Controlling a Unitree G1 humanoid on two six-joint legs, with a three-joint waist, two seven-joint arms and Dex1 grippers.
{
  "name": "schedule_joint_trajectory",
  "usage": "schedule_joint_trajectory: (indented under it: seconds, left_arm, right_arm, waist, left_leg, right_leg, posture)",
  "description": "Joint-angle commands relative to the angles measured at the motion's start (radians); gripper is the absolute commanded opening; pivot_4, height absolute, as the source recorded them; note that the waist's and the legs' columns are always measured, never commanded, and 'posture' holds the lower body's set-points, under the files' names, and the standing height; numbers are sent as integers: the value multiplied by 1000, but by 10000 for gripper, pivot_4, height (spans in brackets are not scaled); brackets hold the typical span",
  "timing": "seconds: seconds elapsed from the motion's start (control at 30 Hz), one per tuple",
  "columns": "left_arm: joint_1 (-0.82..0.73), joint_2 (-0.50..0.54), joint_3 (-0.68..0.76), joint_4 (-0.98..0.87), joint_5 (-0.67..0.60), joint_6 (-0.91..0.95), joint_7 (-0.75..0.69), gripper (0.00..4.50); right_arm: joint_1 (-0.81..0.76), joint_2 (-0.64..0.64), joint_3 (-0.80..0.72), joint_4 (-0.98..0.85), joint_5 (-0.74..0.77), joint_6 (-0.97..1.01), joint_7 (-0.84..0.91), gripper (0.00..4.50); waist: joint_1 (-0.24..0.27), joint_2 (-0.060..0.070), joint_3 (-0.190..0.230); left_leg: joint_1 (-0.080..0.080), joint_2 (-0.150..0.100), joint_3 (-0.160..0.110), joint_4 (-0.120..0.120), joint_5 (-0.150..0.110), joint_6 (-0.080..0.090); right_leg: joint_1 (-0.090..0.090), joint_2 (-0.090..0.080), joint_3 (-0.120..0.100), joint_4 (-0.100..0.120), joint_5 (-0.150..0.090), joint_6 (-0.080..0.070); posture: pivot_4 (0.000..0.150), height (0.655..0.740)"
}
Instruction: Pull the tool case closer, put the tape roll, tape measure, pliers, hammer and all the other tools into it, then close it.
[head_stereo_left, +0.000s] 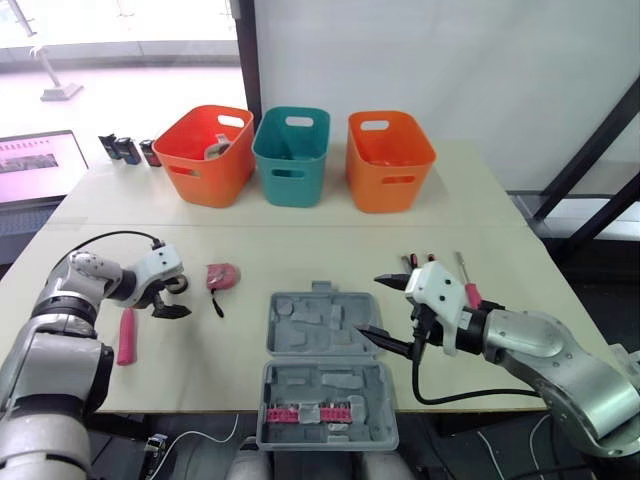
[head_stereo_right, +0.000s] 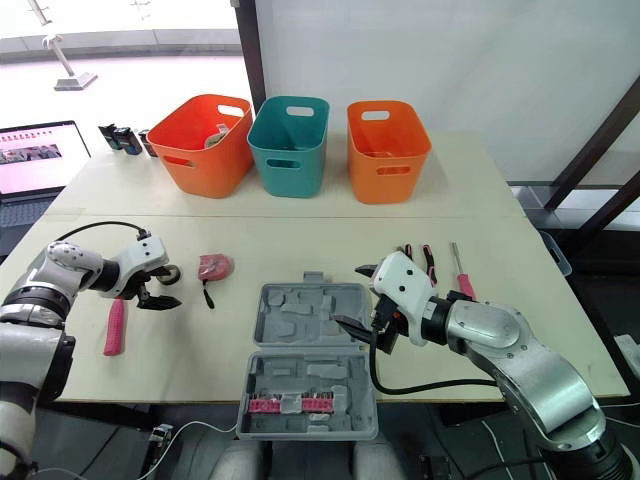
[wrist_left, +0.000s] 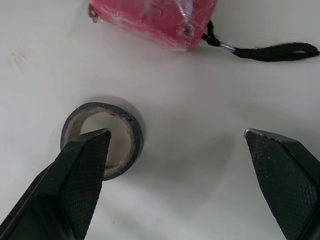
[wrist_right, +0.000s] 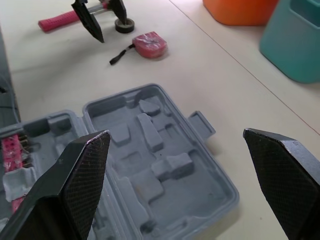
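Gaping wide, left gripper (wrist_left: 177, 132) at tape roll (wrist_left: 136, 134), right gripper (wrist_right: 176, 132) at tool case (wrist_right: 125, 160)

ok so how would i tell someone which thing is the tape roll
From the open grey tool case, go toward the robot's left past the pink tape measure. The tape roll lies flat just beyond, under the left gripper: a small dark ring with a pale core, while its neighbours are pink.
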Motion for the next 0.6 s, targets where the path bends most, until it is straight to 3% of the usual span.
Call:
schedule_joint_trajectory:
  seconds: [0.03,0.07,0.17,0.4,0.6]
  left_arm:
    - [10,1,38,14,-18,70,17,44847]
    - [11,-2,51,15,-28,89,20,44847]
    - [14,-7,86,15,-52,130,27,36710]
    - [19,-3,115,10,-55,146,49,1213]
    - [15,8,136,6,-60,130,69,468]
  right_arm:
    - [-5,14,-12,-40,-6,5,-22,45000]
    - [-5,17,-14,-44,-4,8,-25,45000]
    - [-1,19,-21,-53,-4,18,-36,45000]
    - [14,20,-32,-61,-3,24,-49,45000]
    - [14,24,-27,-66,-3,28,-58,45000]
  waist:
    - [0,0,0]
    - [1,0,0]
    - [1,0,0]
    - [2,0,0]
    - [2,0,0]
  left_leg:
    - [0,0,0,0,0,0]
    - [0,0,0,0,0,0]
    - [1,0,0,0,0,0]
    - [1,0,0,0,0,0]
    - [1,0,-1,0,1,0]
  right_leg:
    - [0,0,0,1,0,0]
    - [0,0,0,1,0,0]
    - [0,0,0,2,0,0]
    - [0,0,0,2,0,0]
    - [1,0,0,3,0,0]
  posture:
    - [1500,7400]
    - [1500,7400]
    - [1500,7400]
    - [1500,7400]
    - [1500,7400]
